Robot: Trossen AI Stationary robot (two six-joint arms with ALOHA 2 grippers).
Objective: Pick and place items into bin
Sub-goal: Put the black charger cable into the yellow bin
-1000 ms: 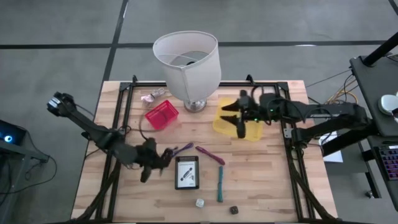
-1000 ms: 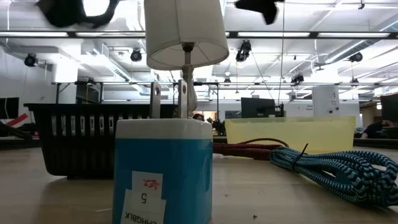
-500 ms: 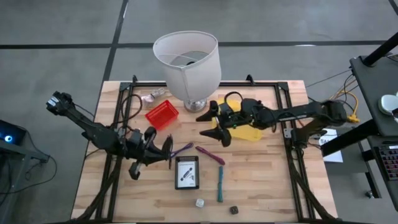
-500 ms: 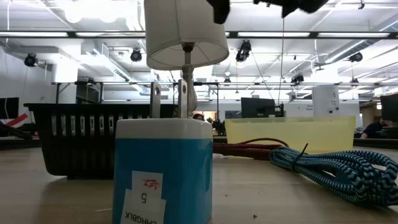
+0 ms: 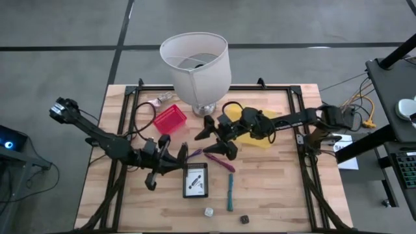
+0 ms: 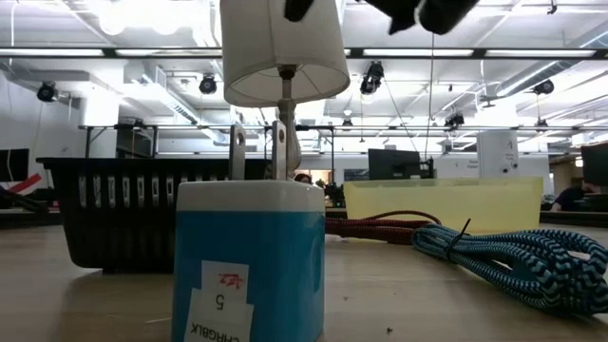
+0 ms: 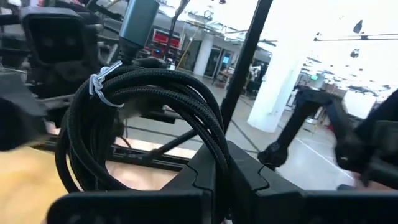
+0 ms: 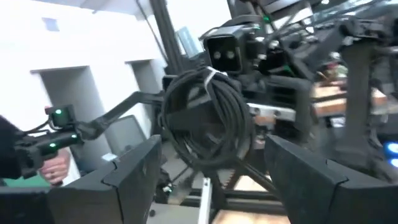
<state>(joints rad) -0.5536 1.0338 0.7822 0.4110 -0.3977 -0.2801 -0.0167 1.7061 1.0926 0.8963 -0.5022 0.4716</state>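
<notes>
My left gripper (image 5: 170,158) hovers over the table's middle left, shut on the black coiled cable (image 7: 140,115), which also shows in the right wrist view (image 8: 208,118). My right gripper (image 5: 218,138) is open and faces that coil from the table's right, with a gap between them. Two purple strips (image 5: 218,161) lie flat between the grippers. A white printed card (image 5: 195,180), a teal stick (image 5: 229,185), a white cube (image 5: 208,211) and a dark cube (image 5: 244,220) rest on the wood nearer the near edge. My left gripper pinches the black coiled cable by a bundle of strands at one side of the coil (image 7: 214,158), between its two fingers (image 7: 186,186). The coil stands up past the fingers, lifted clear of the table, bound by a pale tie (image 7: 102,81).
The large white lampshade (image 5: 195,62) stands at the far middle. A red basket (image 5: 169,119) sits to its left. The yellow bin (image 5: 253,133) is partly covered by my right arm. Black frame rails (image 5: 123,130) run along both sides of the table.
My right gripper has moved from above the yellow bin toward the table's left, ending close to the left gripper and facing it. My left gripper, with the cable, has shifted slightly toward the table's right and turned about.
</notes>
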